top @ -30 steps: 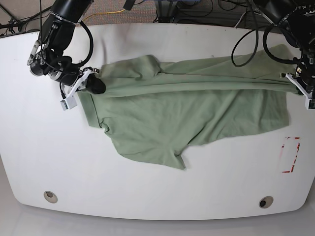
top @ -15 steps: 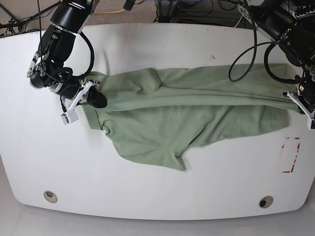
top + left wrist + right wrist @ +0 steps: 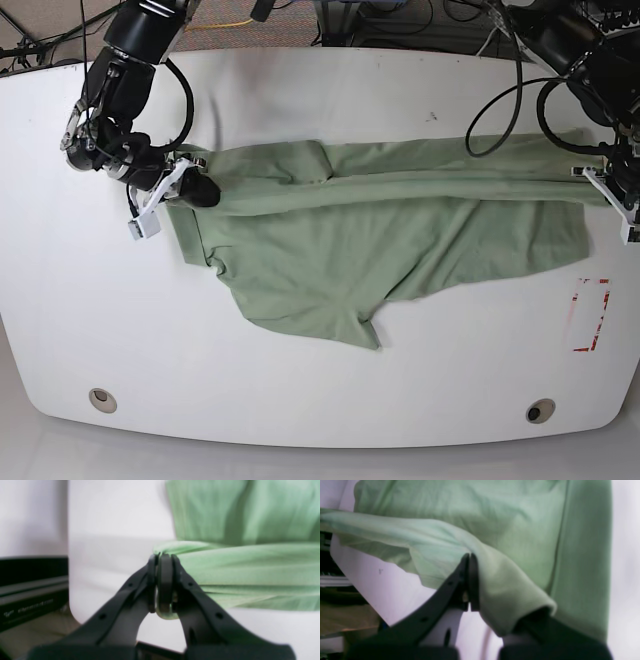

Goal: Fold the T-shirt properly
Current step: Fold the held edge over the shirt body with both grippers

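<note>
The T-shirt (image 3: 350,240) is pale sage green, plain, soft and wrinkled. It lies spread across the middle of the white table (image 3: 300,400), stretched sideways into a long band along its far edge, where a raised fold runs from one end to the other. Below that fold the cloth lies flat, and one short sleeve juts toward the near side, ending in a pointed corner. Both ends of the band are lifted and pinched

The white surface (image 3: 300,380) carries a red-marked label (image 3: 590,315) at 3 o'clock, and two round holes (image 3: 101,400) along its near edge.
</note>
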`<state>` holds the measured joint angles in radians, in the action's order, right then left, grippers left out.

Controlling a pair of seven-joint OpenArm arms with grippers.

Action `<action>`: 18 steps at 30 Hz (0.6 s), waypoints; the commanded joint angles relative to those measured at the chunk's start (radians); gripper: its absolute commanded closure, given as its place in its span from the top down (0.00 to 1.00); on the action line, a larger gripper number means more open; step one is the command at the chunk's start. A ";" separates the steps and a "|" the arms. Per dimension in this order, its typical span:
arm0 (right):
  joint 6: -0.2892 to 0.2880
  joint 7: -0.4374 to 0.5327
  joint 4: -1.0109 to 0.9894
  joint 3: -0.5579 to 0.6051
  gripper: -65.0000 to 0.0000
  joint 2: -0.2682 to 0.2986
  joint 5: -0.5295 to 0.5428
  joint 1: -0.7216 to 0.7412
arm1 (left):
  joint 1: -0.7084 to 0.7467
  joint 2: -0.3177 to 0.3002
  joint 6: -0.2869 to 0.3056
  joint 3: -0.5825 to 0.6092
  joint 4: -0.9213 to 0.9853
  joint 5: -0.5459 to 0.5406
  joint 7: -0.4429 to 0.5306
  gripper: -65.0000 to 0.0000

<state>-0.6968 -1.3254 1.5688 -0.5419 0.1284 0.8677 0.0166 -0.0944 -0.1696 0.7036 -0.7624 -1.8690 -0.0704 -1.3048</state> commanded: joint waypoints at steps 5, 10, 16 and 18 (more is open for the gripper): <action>-0.001 0.062 -0.061 0.001 0.00 0.044 0.028 0.013 | 0.075 -0.015 -0.005 0.001 0.087 -0.001 0.176 0.00; -0.001 0.113 -0.133 0.029 0.00 0.096 0.028 0.019 | 0.089 -0.032 -0.005 0.001 0.233 -0.001 0.299 0.00; -0.001 0.123 -0.179 0.046 0.27 0.139 0.028 0.041 | 0.031 -0.066 -0.005 0.007 0.352 -0.001 0.344 0.09; -0.001 0.122 -0.178 0.046 0.47 0.164 0.028 0.041 | 0.008 -0.066 -0.005 0.007 0.374 -0.001 0.342 0.23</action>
<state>-0.6964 -1.2243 1.3731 -0.4908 0.2527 0.8707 0.0376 -0.0460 -0.2119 0.7002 -0.7563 -1.4921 -0.0566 -0.9863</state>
